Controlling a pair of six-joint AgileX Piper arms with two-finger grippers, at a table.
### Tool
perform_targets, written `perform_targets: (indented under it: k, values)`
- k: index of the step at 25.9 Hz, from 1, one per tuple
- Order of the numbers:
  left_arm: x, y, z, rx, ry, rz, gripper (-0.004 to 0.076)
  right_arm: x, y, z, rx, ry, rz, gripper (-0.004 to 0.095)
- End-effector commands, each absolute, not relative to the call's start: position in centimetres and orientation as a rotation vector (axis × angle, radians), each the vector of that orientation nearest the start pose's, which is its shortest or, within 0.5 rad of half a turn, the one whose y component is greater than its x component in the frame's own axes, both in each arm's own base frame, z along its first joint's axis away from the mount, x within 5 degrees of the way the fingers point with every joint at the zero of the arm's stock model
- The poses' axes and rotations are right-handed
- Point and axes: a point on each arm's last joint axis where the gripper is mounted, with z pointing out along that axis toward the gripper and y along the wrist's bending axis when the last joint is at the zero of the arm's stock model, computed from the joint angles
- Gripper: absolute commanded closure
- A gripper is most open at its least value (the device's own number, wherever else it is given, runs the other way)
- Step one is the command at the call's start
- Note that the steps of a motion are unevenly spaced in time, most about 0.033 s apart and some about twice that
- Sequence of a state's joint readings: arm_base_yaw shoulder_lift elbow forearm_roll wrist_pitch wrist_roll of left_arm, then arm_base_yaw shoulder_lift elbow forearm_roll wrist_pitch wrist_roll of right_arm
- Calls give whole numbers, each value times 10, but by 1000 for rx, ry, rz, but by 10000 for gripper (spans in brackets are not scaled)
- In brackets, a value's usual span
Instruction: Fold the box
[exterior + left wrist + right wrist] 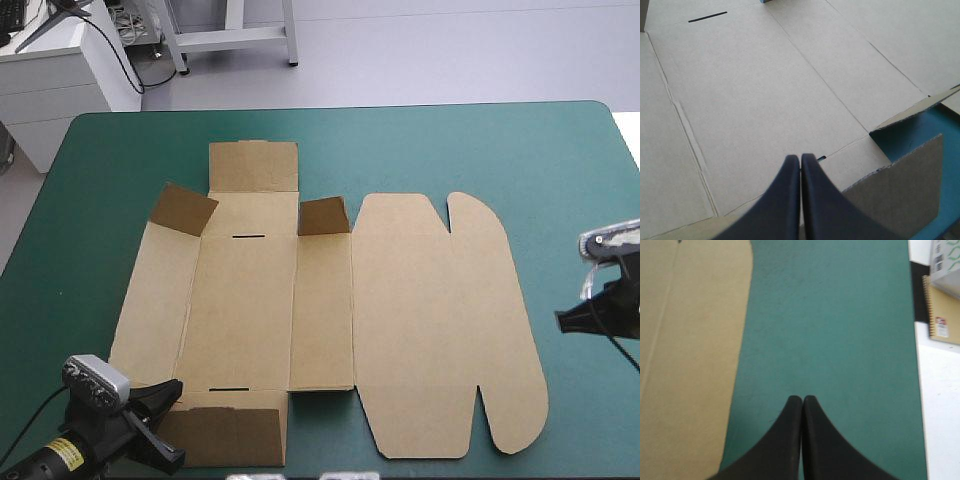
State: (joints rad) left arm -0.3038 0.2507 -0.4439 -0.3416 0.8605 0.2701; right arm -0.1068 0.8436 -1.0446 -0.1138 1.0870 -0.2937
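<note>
The box (330, 310) lies opened out as a flat sheet of brown board on the teal-green cover (450, 150) of the desk (80, 230). Its rounded lid panel (450, 330) forms the right part of the box. Two small corner flaps (183, 210) (323, 215) stand tilted up at the box's far side. A wider flap (225, 435) at its near-left end is partly raised. Two narrow slots (238, 237) (228, 388) are cut into the box's main panel, one toward its far end and one toward its near end.

The left end effector (170, 395) is at the near-left corner of the box. Its black fingers (787, 200) are clenched together into one point over the board, and I can't see anything held between them. The raised near flap (900, 190) stands just beside it.

The right end effector (575, 318) is well apart from the box's right edge, over bare cover. Its fingers (790, 440) are also clenched, grasping nothing, and the curved edge of the lid panel (685, 365) runs beside them.
</note>
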Motion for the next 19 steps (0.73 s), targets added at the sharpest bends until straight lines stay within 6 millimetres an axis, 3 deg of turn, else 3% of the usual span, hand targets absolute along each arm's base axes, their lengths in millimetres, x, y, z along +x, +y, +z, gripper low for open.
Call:
perform_targets:
  k: [1, 6, 13, 19]
  values:
    - [40, -38, 287, 480, 1997, -461, 732, 117, -20, 376, -205, 2346, -303, 927]
    - [40, -38, 287, 476, 1999, -464, 732, 89, -16, 350, -160, 2446, -243, 927]
    - [45, -39, 288, 403, 2025, -510, 732, 62, 0, 338, -127, 2389, -51, 927]
    - [69, -50, 330, 393, 2070, -555, 732, 61, 2, 298, -105, 2409, -12, 927]
